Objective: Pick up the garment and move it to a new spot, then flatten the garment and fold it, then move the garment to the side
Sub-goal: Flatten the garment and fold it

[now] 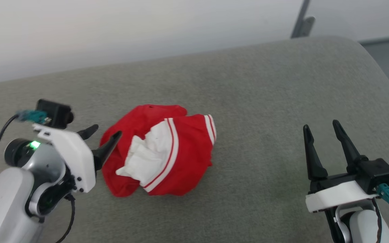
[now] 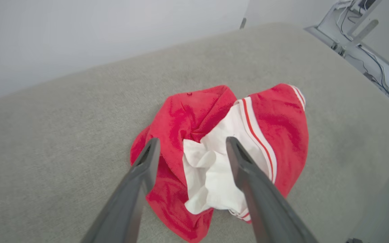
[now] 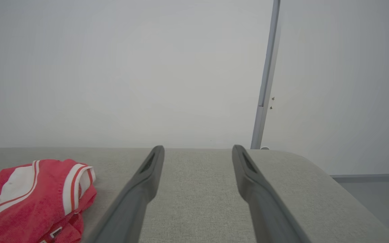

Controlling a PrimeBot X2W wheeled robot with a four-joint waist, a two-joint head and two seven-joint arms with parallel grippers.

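Observation:
The garment (image 1: 167,158) lies crumpled in a red heap on the grey cushioned surface (image 1: 255,87), with a white sleeve and red-and-white striped trim bunched on top. My left gripper (image 1: 107,135) is open at the heap's left edge, one fingertip over the red cloth. In the left wrist view the garment (image 2: 275,118) lies just beyond that gripper (image 2: 192,143), whose fingers frame the white sleeve, holding nothing. My right gripper (image 1: 321,127) stands open and empty well to the right of the heap. The right wrist view has this gripper (image 3: 198,150) pointing at the far edge, the garment (image 3: 35,199) at lower left.
The grey cushioned surface curves down at its far right edge (image 1: 380,67). A pale wall (image 1: 130,30) stands behind it, with a grey metal post (image 1: 302,23) at the back right. Cables and a stand (image 2: 360,30) sit beyond the right side.

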